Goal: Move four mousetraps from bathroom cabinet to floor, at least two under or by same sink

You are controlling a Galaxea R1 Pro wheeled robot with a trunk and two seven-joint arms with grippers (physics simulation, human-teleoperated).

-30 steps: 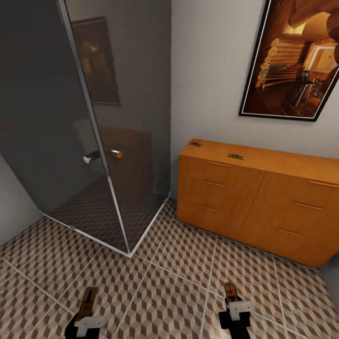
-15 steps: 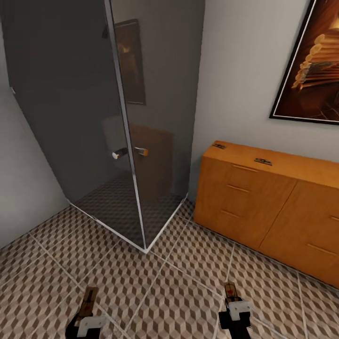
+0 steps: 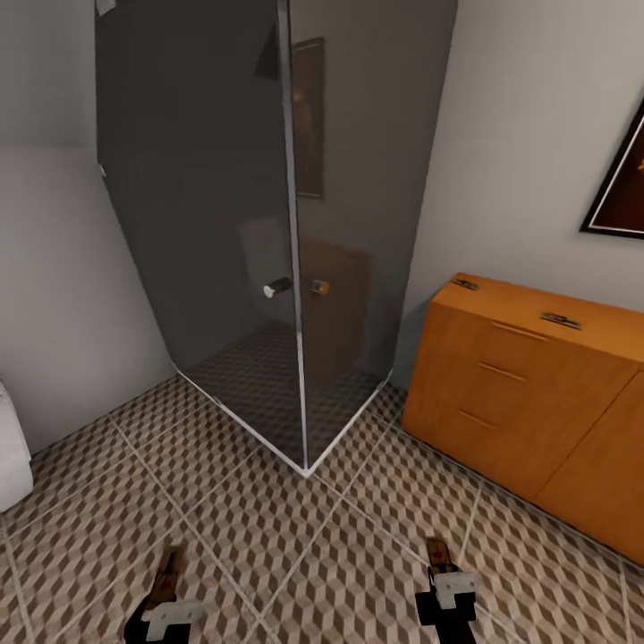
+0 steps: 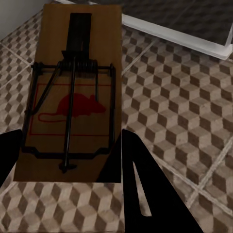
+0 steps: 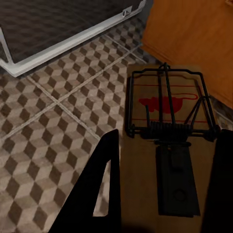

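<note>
Each gripper holds a mousetrap low over the bathroom floor [image 3: 268,528]. My left gripper [image 3: 166,597] is shut on one mousetrap [image 3: 167,571], whose wooden board, wire bar and red mouse mark [image 4: 73,104] sit between the dark fingers [image 4: 145,194]. My right gripper [image 3: 444,583] is shut on another mousetrap [image 3: 438,552], shown close up as a board [image 5: 167,145] beside the black finger [image 5: 104,189]. Two more mousetraps [image 3: 464,283] [image 3: 561,320] lie on top of the orange-brown cabinet [image 3: 510,394] at the right. The sink is out of view.
A dark glass shower enclosure [image 3: 286,224] with a chrome handle [image 3: 277,287] stands ahead, its corner jutting toward me. A white object [image 3: 11,447] shows at the left edge. A framed picture [image 3: 622,179] hangs above the cabinet. Patterned tiles stretch between me and the shower.
The whole view has swung left: the cabinet and picture slid toward the right edge, and the white object came in at the left. Both grippers still hold their traps.
</note>
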